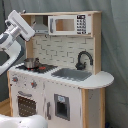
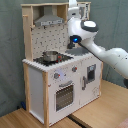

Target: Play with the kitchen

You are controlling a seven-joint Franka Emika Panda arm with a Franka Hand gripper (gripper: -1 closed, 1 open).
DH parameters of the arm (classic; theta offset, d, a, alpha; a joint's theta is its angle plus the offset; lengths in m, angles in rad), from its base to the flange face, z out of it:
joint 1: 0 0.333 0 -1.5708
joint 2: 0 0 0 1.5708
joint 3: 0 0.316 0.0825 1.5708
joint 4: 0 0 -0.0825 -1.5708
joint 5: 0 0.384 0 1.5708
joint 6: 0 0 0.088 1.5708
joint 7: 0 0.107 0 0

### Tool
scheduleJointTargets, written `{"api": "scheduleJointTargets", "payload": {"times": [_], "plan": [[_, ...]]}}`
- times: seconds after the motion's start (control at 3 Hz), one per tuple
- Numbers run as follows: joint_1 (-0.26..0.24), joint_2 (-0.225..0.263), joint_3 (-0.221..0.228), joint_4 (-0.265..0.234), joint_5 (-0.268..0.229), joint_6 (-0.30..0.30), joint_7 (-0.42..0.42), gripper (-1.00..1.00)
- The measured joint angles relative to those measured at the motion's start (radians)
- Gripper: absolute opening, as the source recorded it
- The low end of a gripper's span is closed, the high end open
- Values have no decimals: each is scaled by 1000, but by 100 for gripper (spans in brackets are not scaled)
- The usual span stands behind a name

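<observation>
The kitchen (image 1: 60, 85) is a tall toy of white panels and light wood. It has a steel pot (image 1: 31, 63) on the stovetop, a black faucet (image 1: 84, 60) over the grey sink (image 1: 72, 74), a microwave (image 1: 67, 25), a range hood (image 1: 40, 27) and an oven door (image 1: 22, 105). My white arm (image 1: 15, 32) is raised in front of the stove side, at the first exterior view's left. In the second exterior view the gripper (image 2: 73, 9) points up beside the hood (image 2: 50, 20), to the right of the pot (image 2: 49, 56). It touches nothing that I can see.
A grey curtain hangs behind the kitchen in both exterior views. The kitchen stands on a wooden floor (image 2: 100, 112). A rounded white counter end (image 1: 102, 79) juts out past the sink. A white rounded part of the robot (image 1: 20, 122) fills the first exterior view's lower left corner.
</observation>
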Motion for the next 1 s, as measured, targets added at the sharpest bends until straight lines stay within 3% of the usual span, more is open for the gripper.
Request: {"api": "scheduleJointTargets", "payload": {"times": [0.67,1.0], "plan": [[-7,2,74,7,35,-155,151,100],[-10,4,74,7,54,-168,157,100]]}}
